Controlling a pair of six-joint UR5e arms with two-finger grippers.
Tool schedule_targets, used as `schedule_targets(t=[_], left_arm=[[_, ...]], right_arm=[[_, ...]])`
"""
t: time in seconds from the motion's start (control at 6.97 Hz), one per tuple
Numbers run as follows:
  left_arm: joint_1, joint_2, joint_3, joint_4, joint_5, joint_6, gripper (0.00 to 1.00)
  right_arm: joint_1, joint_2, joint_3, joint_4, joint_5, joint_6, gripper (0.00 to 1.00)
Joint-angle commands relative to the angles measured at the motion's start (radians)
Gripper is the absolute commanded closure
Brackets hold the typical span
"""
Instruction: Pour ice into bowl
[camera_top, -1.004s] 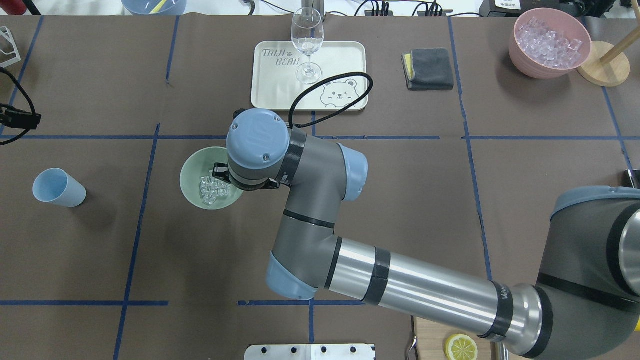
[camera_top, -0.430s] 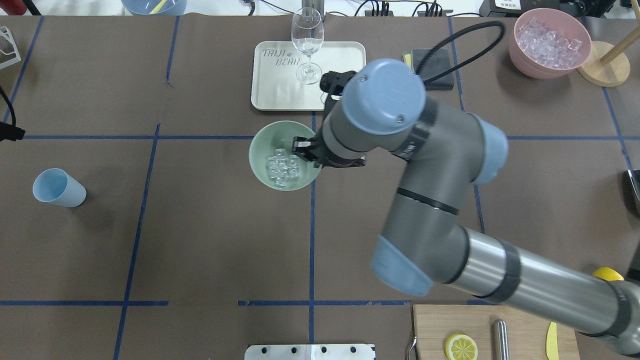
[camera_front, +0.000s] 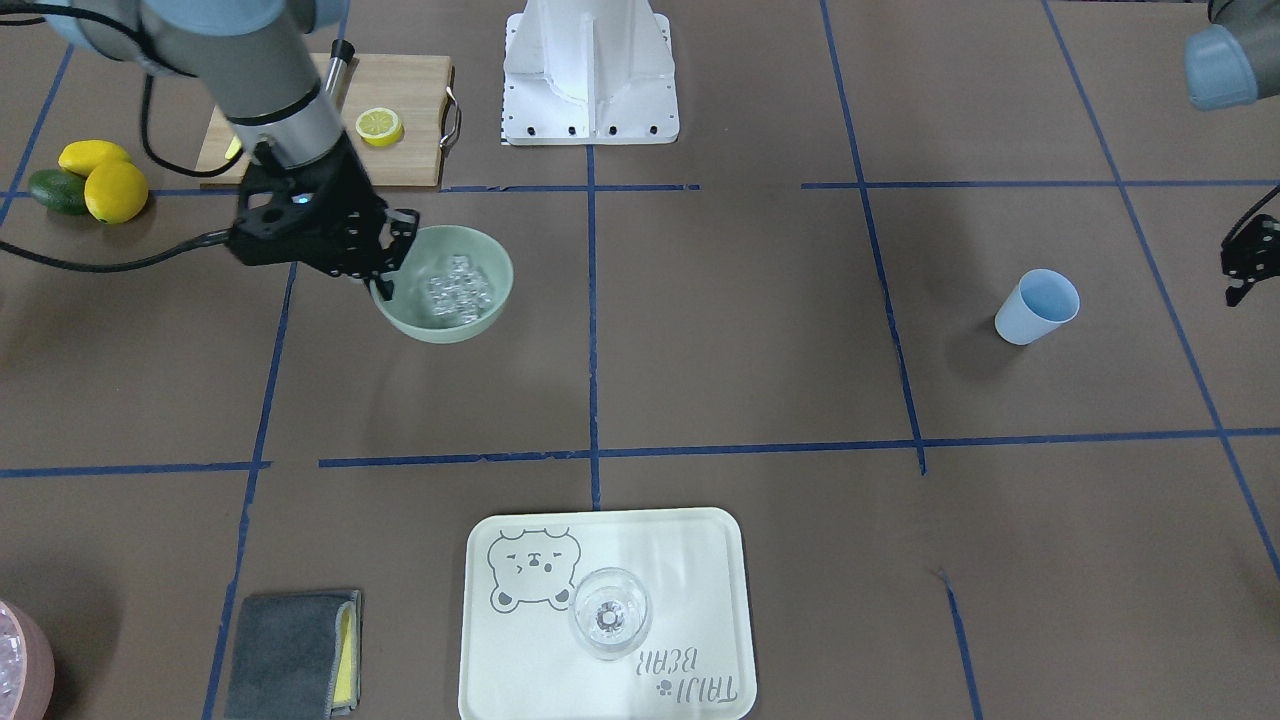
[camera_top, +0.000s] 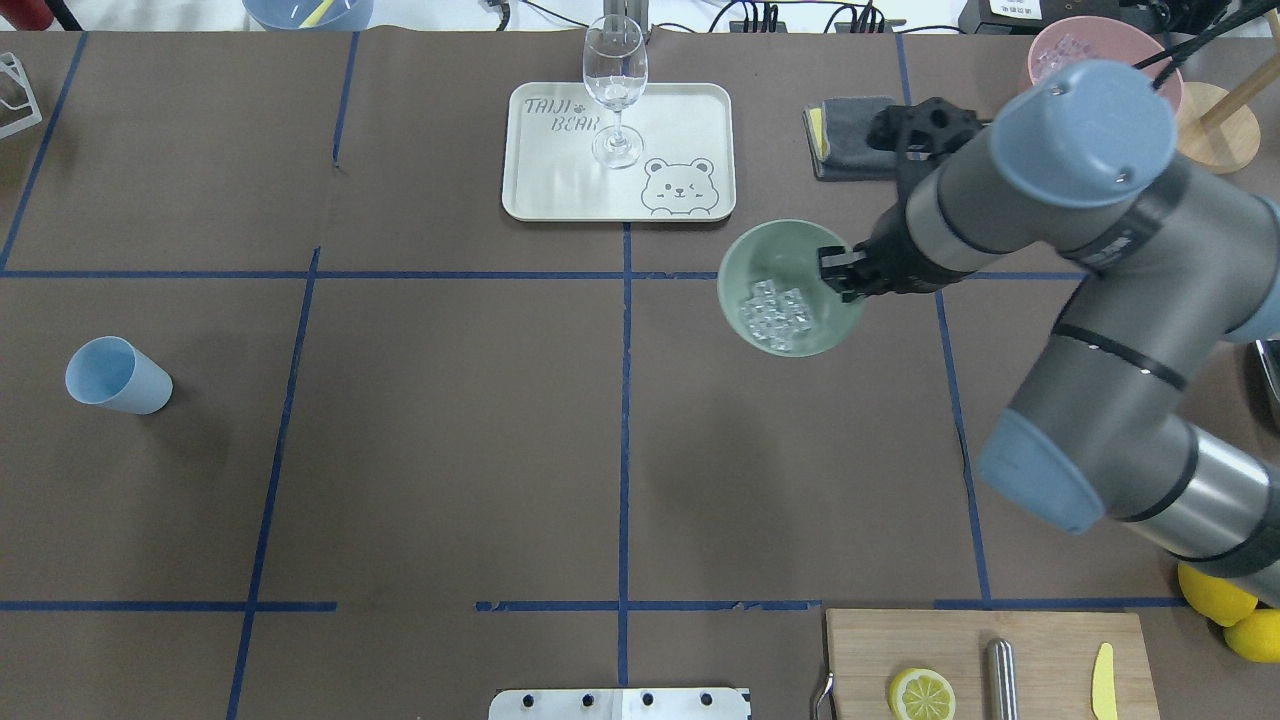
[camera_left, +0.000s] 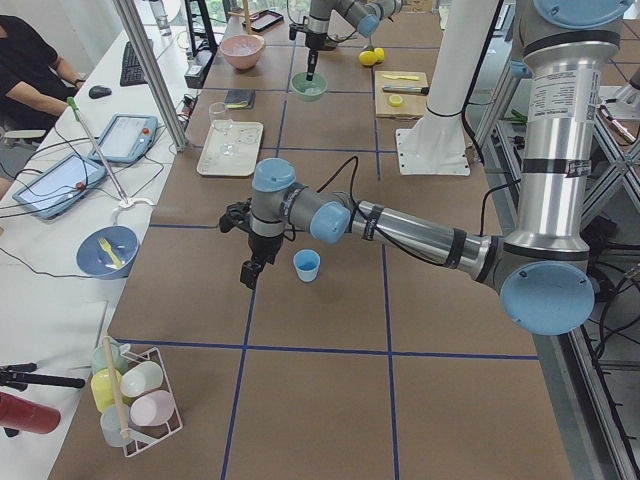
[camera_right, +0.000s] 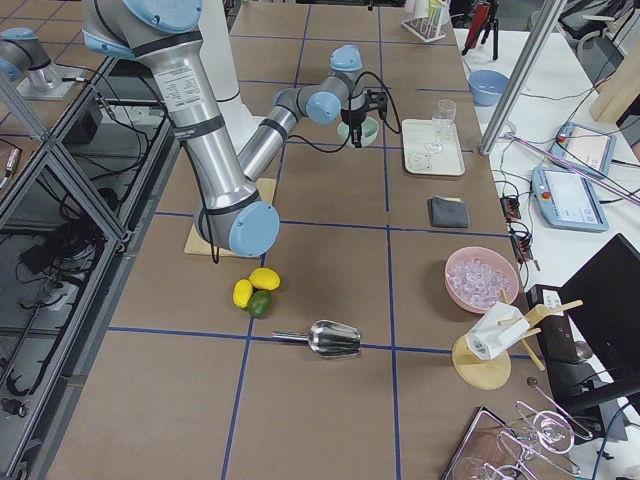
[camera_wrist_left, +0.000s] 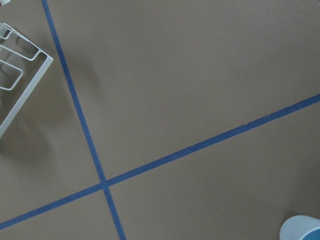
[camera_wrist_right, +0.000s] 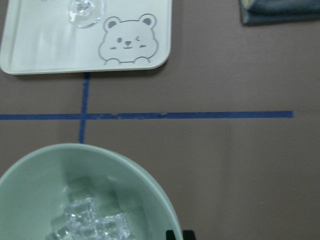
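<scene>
Ice (camera_top: 778, 312) lies in bowl (camera_top: 768, 250), pour apparently done | right gripper (camera_top: 838, 272) clenched on bowl rim | left gripper (camera_left: 250, 272): cannot tell | remaining: release bowl

In the overhead view the right arm's wrist covers most of the pink container (camera_top: 1048, 40), one end of the grey cloth (camera_top: 845, 150) and nearly all of the right claw (camera_top: 843, 275). Only a fingertip shows at the rim of the bowl (camera_top: 770, 250), and the lemons (camera_top: 1252, 635) are cut off by the corner. The right wrist view crops the bowl's near half and some of the ice (camera_wrist_right: 90, 220). The left claw (camera_front: 1243, 265) sits small and dark at the front-facing view's edge, so how its jaws stand cannot be told. The left wrist view catches only a corner of the blue cup (camera_wrist_left: 301, 230) and part of a wire rack (camera_wrist_left: 50, 59).
</scene>
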Motion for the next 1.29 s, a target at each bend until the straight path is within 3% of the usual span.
schedule_targets(t=[0.0,0.14,0.43,1.0,1.15], left_arm=[[-0.112,-0.03,0.03,0.088,-0.096,0.093,0.0],[-0.112,-0.028,0.042,0.083,-0.099,0.095,0.0],[-0.112,-0.03,0.053,0.079,-0.104,0.096,0.0],[-0.111,-0.03,0.059,0.074,-0.096,0.098,0.0],[-0.111,-0.03,0.061,0.074,-0.096,0.098,0.0]], right_arm=[[0.148,-0.253,-0.011,0.164,0.097,-0.185,1.0],[0.21,-0.326,-0.055,0.218,0.178,-0.208,1.0],[0.261,-0.469,-0.141,0.341,0.203,-0.287,1.0],[0.258,-0.48,-0.266,0.346,0.194,-0.29,1.0],[0.258,-0.481,-0.266,0.348,0.191,-0.29,0.19]])
